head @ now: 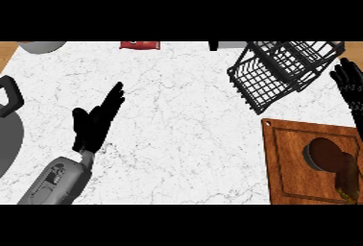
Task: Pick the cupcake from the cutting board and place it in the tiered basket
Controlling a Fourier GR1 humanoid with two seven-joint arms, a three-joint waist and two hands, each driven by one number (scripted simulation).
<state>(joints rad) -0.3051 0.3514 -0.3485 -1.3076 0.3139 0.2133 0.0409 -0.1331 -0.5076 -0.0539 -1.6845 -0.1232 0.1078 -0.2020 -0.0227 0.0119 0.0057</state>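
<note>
My right hand (349,79) is released, fingers straight, holding nothing, just beside the tiered basket (284,72). The cupcake (330,156) sits on the cutting board (294,163) below the basket, ungrasped. My left hand (96,120) rests open, well left of it.

A white marble counter (177,125) carries a wooden cutting board (291,163) at its right edge. Behind the board stands a black wire basket (280,72). Far left of the board lies a grey pan (8,129)
</note>
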